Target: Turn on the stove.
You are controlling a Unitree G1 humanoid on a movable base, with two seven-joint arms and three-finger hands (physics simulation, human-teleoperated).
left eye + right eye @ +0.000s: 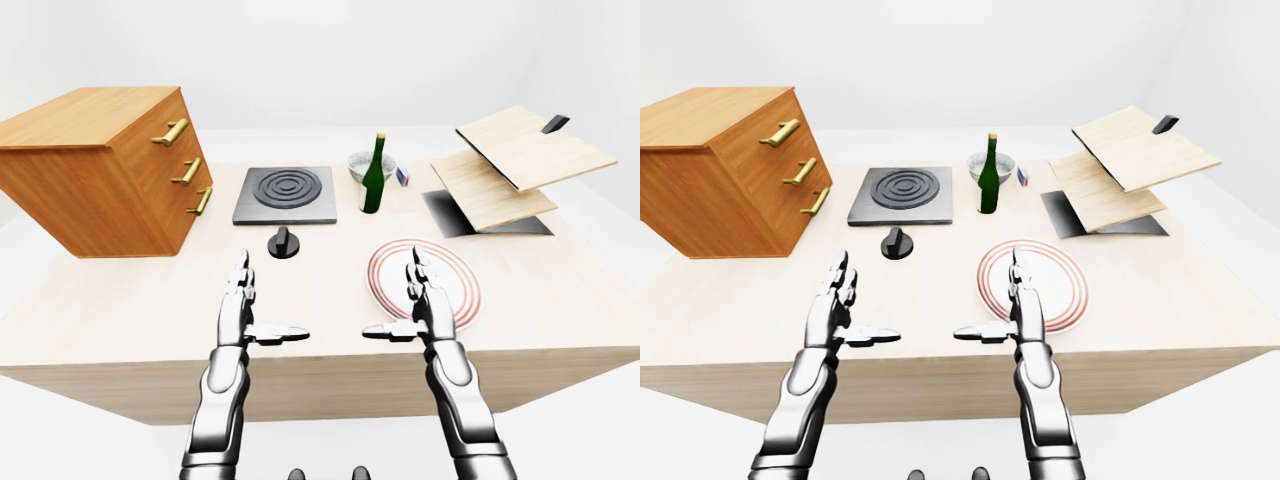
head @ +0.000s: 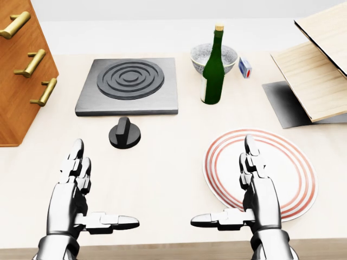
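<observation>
Stove (image 2: 130, 85) near the top left of the head view, flat on the table (image 2: 168, 162), black knob (image 2: 124, 132) just below its lower edge. Risk from here: overshooting the small knob or brushing it without a firm pinch, so no turn; reaching across with the right could clip the green bottle (image 2: 213, 67) beside the plate (image 2: 295, 173). Left hand (image 2: 81, 187) open, fingers straight, thumb pointing inward, hovering below the knob, apart from it. Right hand (image 2: 249, 189) likewise open, empty, over the plate.
</observation>
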